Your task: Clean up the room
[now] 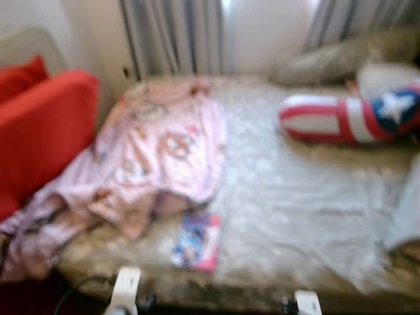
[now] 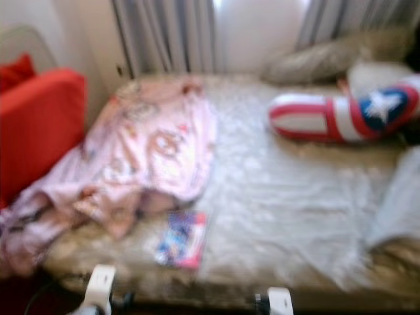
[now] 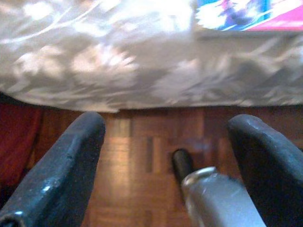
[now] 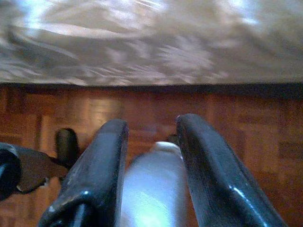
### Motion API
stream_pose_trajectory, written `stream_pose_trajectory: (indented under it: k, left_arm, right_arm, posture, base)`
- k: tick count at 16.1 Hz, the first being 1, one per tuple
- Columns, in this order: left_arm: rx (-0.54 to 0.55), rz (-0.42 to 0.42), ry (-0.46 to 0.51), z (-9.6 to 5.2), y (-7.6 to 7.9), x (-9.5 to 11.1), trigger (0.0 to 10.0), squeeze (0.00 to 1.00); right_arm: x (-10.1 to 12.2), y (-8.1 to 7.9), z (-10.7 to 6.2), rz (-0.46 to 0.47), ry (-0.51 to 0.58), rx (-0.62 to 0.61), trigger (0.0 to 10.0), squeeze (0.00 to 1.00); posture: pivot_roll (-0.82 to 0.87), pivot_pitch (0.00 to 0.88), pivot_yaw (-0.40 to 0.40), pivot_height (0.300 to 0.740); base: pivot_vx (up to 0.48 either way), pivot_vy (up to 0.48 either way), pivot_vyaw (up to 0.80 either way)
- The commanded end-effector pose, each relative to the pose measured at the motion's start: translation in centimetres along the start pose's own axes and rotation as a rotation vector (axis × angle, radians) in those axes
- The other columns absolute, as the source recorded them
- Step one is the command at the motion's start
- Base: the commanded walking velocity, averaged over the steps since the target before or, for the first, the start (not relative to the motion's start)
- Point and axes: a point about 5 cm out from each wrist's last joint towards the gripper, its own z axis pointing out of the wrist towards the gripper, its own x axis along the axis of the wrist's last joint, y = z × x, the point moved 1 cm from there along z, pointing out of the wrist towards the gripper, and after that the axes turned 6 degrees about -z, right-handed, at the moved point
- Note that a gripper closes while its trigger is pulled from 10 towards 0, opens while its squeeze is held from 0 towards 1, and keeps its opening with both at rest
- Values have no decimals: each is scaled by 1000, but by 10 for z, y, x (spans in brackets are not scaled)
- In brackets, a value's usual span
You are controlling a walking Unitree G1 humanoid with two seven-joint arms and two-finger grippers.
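Observation:
A rumpled pink patterned blanket (image 1: pixel 151 151) lies over the left half of the bed (image 1: pixel 295 197) and spills off its near left corner. A colourful thin book (image 1: pixel 197 241) rests flat near the bed's front edge, just right of the blanket; its edge also appears as the book (image 3: pixel 236 14) in the left wrist view. My left gripper (image 3: pixel 168 127) hangs low in front of the bed edge, open and holding nothing. My right gripper (image 4: pixel 151 127) is also low before the bed, open with a narrower gap. The views are blurred.
A red, white and blue star pillow (image 1: pixel 354 115) and a grey pillow (image 1: pixel 328 62) lie at the bed's far right. A pale cloth (image 1: pixel 403 216) hangs at the right edge. A red armchair (image 1: pixel 39 131) stands left of the bed. Parquet floor (image 3: pixel 142 142) lies below.

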Motion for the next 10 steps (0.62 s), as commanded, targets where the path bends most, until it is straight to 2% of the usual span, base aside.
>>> stream_pose_trajectory:
  k: [1,3,10]
  left_arm:
    - [-13,21,-23,-1,4,-6,10000,0]
    - [-21,24,-22,-1,6,-6,10000,0]
    - [-28,26,-9,1,7,-1,10000,0]
  right_arm:
    - [-1,-4,1,8,-9,4,10000,0]
    - [1,-12,3,-4,-8,12,10000,0]
    - [9,-15,5,7,22,16,10000,0]
  posture:
    - [-10,0,29,740]
    - [-13,0,28,740]
    - [-15,0,30,740]
  base:
    - [0,-424,-756]
    - [0,-424,-728]
    - [0,-424,0]
